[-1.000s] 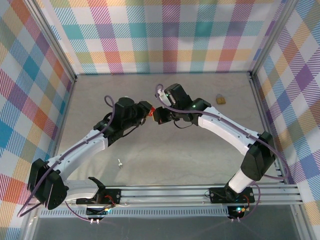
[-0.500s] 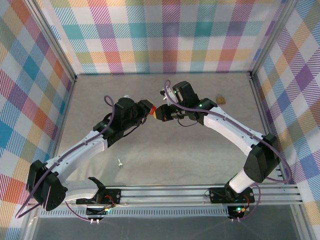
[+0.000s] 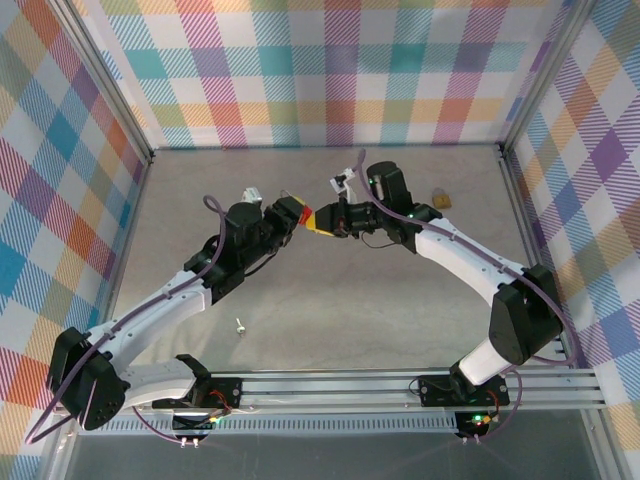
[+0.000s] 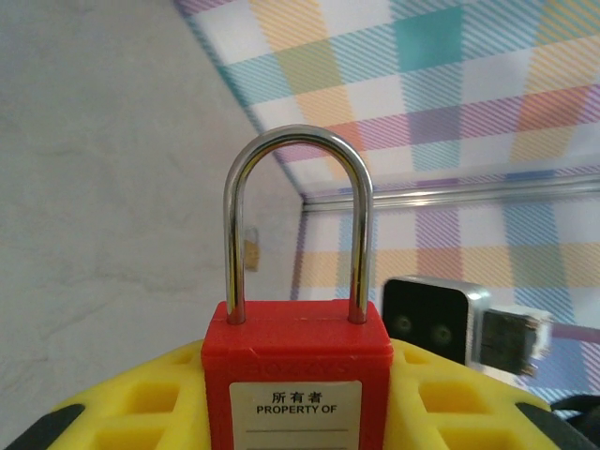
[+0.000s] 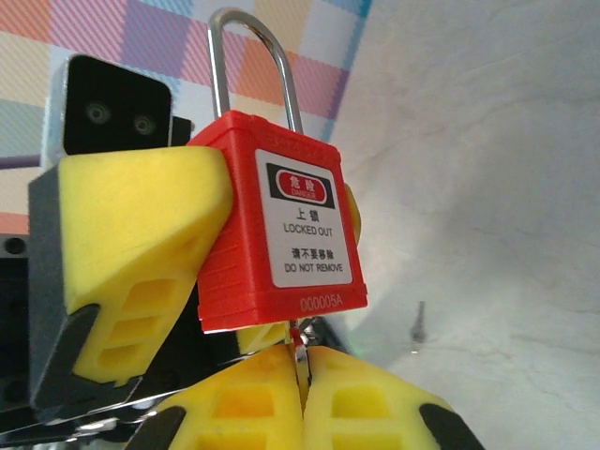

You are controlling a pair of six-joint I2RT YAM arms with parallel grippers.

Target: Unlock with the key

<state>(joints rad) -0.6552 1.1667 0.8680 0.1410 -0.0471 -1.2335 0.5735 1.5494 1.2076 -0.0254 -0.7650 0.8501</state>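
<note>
The jaws of your left gripper are standing part-open, pinching the red padlock by its side faces in mid-air over the middle of the table. Those of the right gripper are pressing fully together on the thin key, whose blade is entering the lock's underside. You are handling a rigid, probably light body with smooth plastic faces, so it is likely wanting to swivel as you are twisting. The flanks are looking like the right hold, leaving the steel shackle free. The key is looking small and slip-prone.
</note>
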